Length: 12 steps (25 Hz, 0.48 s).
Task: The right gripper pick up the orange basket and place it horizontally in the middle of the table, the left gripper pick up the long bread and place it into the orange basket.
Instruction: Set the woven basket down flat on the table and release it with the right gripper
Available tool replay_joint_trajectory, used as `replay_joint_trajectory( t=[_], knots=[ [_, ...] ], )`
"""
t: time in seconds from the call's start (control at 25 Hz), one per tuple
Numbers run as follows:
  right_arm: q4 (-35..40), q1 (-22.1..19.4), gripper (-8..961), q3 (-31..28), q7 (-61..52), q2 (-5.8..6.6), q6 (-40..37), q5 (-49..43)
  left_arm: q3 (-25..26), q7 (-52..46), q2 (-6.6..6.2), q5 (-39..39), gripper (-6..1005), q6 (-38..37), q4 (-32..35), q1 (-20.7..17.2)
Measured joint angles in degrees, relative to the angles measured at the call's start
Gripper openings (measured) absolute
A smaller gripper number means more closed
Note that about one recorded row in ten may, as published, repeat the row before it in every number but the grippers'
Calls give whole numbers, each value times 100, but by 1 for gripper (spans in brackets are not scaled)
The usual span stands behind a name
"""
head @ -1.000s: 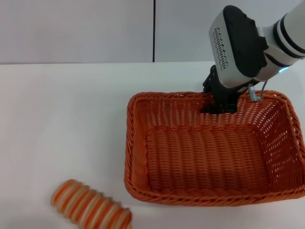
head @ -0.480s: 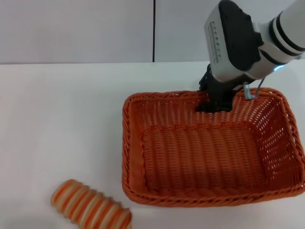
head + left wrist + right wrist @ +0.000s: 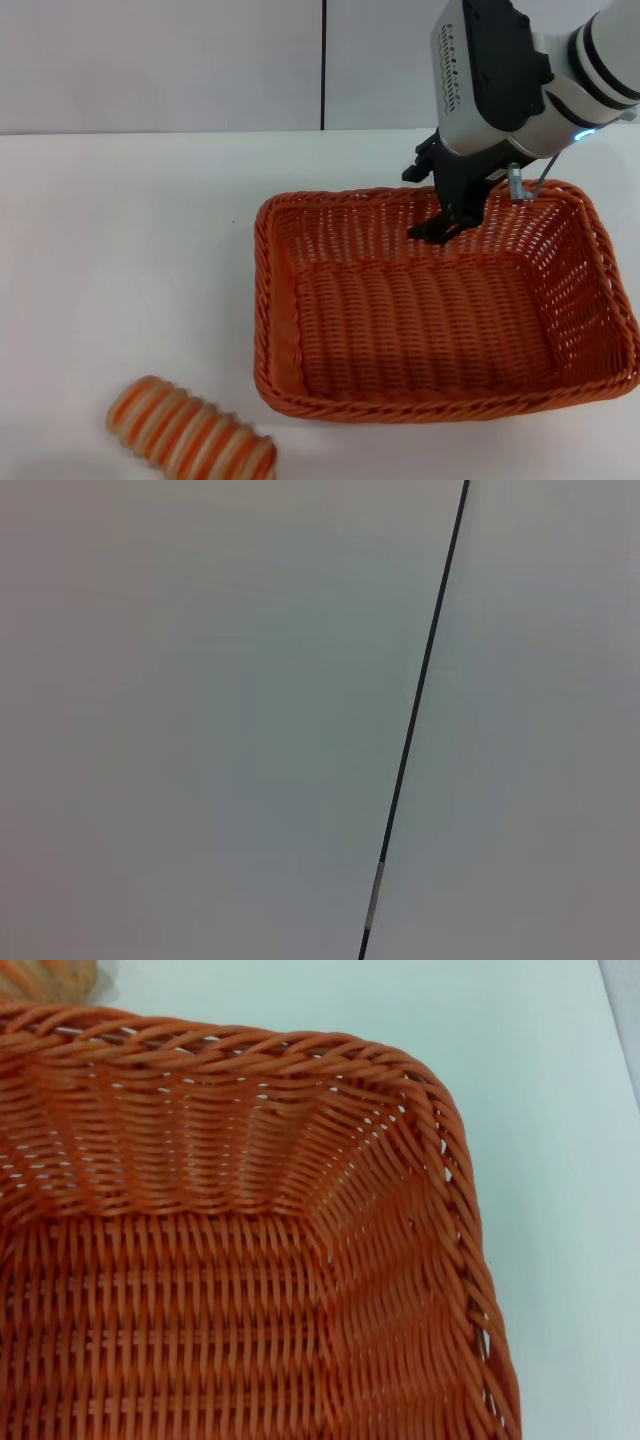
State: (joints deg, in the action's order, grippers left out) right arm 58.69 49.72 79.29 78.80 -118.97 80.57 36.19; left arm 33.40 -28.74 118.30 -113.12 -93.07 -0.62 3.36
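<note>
Sitting on the white table [image 3: 120, 250], the orange basket [image 3: 430, 320] lies with its long side across the view, toward the right of centre, and there's nothing in it. The right gripper [image 3: 447, 215] hangs over the basket's far rim, about midway along it, with its black fingers pointing down inside the back wall. Its jaws look a little spread, with one tip inside the basket and the other up by the rim, and it doesn't seem to be pinching the wicker right now, though it's hard to be sure from this angle. The right wrist view shows a corner of the basket, table past it and an end of the bread. The long bread [image 3: 190, 435] lies on the table near the front left, close to the basket's front left corner. The left gripper isn't visible anywhere; its wrist camera only sees a pale wall [image 3: 200, 720] with a dark seam.
</note>
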Motion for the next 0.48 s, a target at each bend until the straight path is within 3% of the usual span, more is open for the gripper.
replay_joint_trajectory(
  t=[0.24,0.32,0.48],
  knots=[
    [689,-277,604,47,-151,-9,309,155,0,0,-8,0,773,1,41,-1],
    [1107,-454,725,80,-295,-9,495,288,0,2,-17,-1,773,-4,63,-1],
    [2156,-958,725,101,-690,-12,797,439,-37,-59,-33,-17,773,-39,184,-2]
  ],
)
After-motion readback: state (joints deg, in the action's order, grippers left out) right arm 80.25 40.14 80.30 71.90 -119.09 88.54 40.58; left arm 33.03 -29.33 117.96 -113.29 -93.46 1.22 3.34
